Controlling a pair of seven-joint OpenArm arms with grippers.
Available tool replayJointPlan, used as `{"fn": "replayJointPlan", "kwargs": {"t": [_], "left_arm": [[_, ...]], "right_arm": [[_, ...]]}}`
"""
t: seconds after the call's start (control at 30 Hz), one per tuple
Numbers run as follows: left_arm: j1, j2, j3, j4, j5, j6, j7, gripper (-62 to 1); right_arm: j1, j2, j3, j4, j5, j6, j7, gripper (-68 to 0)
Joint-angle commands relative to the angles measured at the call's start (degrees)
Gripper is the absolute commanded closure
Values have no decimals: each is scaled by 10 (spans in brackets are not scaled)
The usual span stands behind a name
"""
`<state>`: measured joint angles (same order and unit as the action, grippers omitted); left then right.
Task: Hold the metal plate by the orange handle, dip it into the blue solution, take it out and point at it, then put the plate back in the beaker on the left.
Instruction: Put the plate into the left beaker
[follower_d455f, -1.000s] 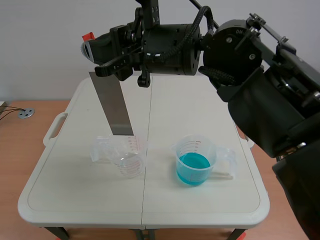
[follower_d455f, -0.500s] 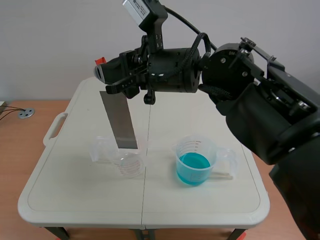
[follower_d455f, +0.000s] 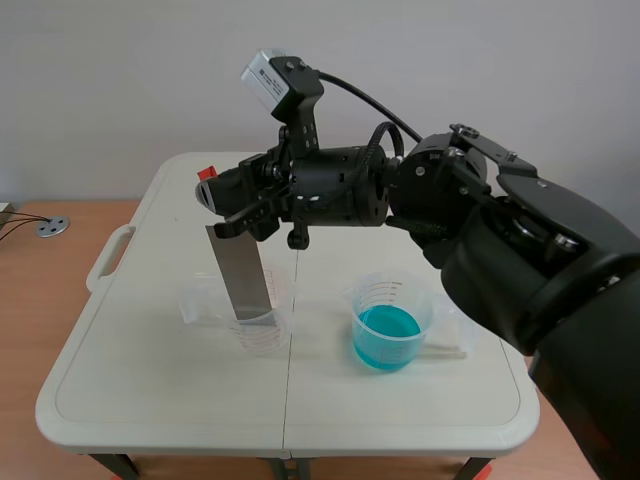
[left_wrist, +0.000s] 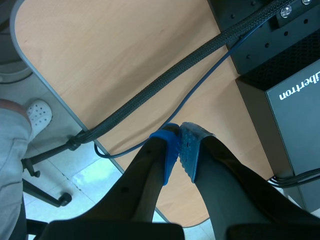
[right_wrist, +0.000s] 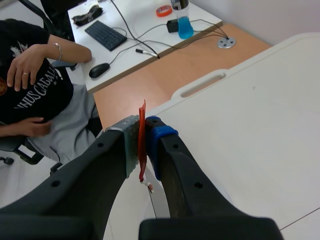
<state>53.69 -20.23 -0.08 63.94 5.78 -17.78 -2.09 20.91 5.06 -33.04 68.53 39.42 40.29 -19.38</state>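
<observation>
Clenching the handle (follower_d455f: 207, 173), the right pincer (right_wrist: 145, 131) stands the plate (follower_d455f: 240, 272) in the left beaker (follower_d455f: 266, 336), its end seemingly inside. If dipping is done, only release remains. The left pincer (left_wrist: 180, 145) is closed, empty.

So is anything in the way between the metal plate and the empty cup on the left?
No, nothing visible is in the way. The metal plate hangs in the empty cup, and its lower end is already down inside it.
</observation>
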Motion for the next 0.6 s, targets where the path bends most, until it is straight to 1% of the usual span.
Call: {"fn": "replayJointPlan", "kwargs": {"t": [0.0,0.3,0.57], "left_arm": [[7,-3,-3,4,-2,-1,-4,-32],[7,-3,-3,4,-2,-1,-4,-32],[7,-3,-3,4,-2,-1,-4,-32]], "right_arm": [[9,-8,-2,3,8,3,17,-11],[9,-8,-4,-28,-5,2,31,-11],[8,-8,-4,-34,-9,2,32,-11]]}}
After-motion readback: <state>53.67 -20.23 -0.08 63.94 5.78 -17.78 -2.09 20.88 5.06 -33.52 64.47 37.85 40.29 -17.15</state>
